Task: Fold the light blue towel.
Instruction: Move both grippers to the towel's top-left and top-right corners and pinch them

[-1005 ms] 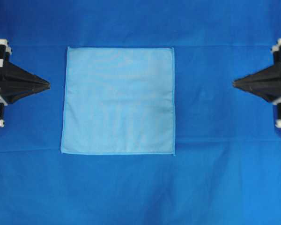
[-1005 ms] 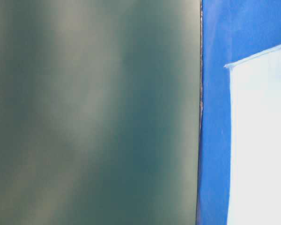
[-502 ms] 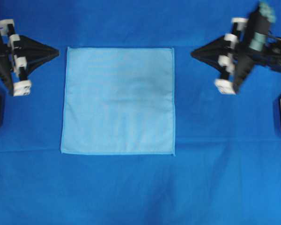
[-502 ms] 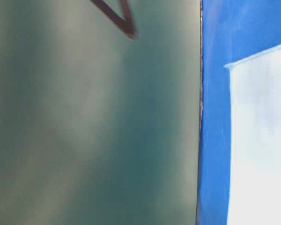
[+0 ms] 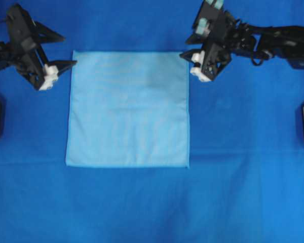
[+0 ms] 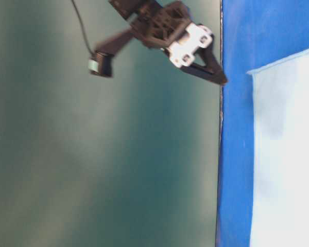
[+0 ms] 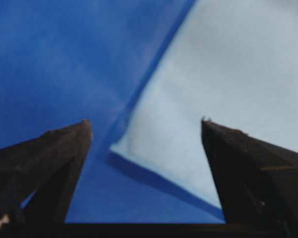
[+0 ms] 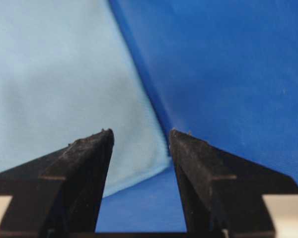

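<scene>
— Both pincers, yours? 
— Left pincer point(image 5: 66, 50) and right pincer point(image 5: 185, 48) spread wide, gripping nothing, at the flat towel's point(image 5: 127, 109) far corners on the blue sheet point(image 5: 243, 192). No writing readable.

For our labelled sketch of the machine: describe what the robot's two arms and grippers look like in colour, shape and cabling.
Both arms are black. The left gripper and right gripper each have two tapering, pointed black fingers mounted on white blocks. The right arm carries thin black cables and a teal-tipped part near its wrist.
</scene>
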You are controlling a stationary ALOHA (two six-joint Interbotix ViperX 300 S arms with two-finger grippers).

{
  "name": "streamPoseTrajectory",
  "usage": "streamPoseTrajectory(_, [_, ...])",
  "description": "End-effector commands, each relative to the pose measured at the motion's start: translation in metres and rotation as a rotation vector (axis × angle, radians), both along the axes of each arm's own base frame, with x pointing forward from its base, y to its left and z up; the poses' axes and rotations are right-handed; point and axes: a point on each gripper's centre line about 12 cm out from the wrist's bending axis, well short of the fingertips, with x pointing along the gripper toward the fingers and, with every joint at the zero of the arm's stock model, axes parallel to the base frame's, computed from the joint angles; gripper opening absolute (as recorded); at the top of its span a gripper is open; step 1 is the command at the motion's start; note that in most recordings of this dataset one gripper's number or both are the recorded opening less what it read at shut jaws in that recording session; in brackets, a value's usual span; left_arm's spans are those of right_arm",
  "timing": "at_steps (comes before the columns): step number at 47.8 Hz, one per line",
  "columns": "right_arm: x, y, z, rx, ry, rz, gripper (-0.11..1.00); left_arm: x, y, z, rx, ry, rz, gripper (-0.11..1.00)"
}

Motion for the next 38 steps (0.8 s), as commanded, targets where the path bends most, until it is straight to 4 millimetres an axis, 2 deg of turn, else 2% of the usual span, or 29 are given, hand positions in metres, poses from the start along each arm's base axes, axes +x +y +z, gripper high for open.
streamPoseTrajectory(1, [0.005, -0.010, -0.003, 0.000, 0.002, -0.016, 0.54, 0.006, 0.009, -0.001, 0.015, -0.012, 0.015, 0.85])
streamPoseTrajectory(13, [0.008, -0.014, -0.021, 0.014, 0.039, -0.017, 0.54, 0.013, 0.022, -0.029, -0.011, 0.069, 0.028, 0.85])
streamPoseTrajectory(28, [0.007, -0.017, -0.038, 0.029, 0.078, -0.020, 0.53, 0.016, 0.026, -0.042, -0.034, 0.120, 0.028, 0.81])
streamPoseTrajectory(33, [0.007, -0.017, -0.039, 0.026, 0.083, -0.016, 0.44, 0.015, 0.025, -0.048, -0.060, 0.169, 0.023, 0.67])
streamPoseTrajectory(38, [0.007, -0.017, -0.039, 0.025, 0.087, -0.013, 0.18, 0.016, 0.024, -0.053, -0.070, 0.243, -0.012, 0.37])
